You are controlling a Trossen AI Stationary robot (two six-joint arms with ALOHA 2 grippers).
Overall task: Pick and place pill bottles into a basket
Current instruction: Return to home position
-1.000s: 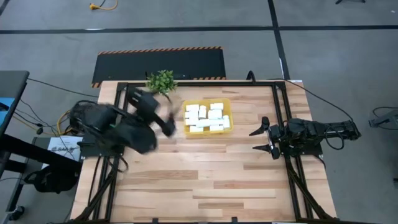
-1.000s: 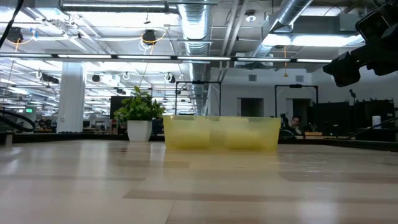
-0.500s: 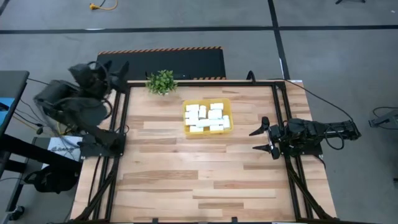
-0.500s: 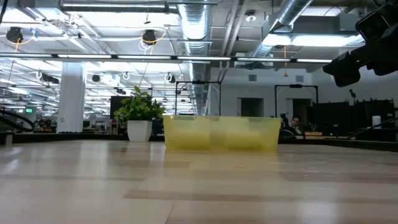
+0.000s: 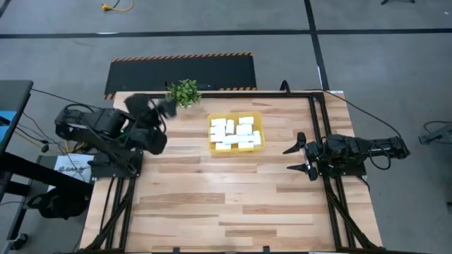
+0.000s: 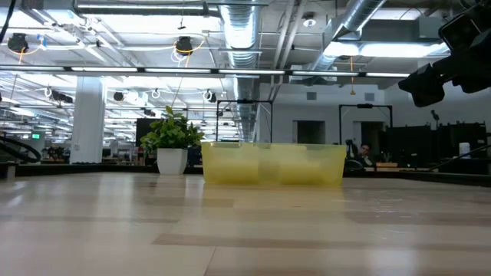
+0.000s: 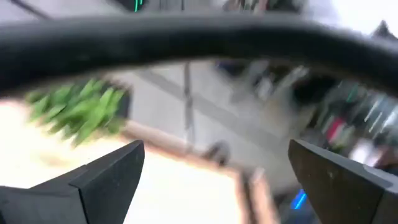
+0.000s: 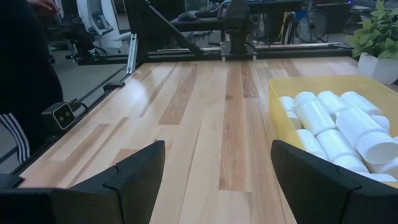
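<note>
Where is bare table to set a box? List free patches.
Free: the wide stretch from the basket to the table edge opposite the plant; also between basket and right end effector. Crowded: the basket, full of bottles, and the plant corner, by the left end effector.

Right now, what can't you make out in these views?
- Pill bottles, exact count: too small and tightly packed in the high view. The basket wall hazes them in the low view, and the picture's edge cuts them off in the right wrist view.
- Left hand: blurred in the high view, near the plant.
- Left wrist view: blurred, background unreadable.
- Right hand: open, nothing hidden.
</note>
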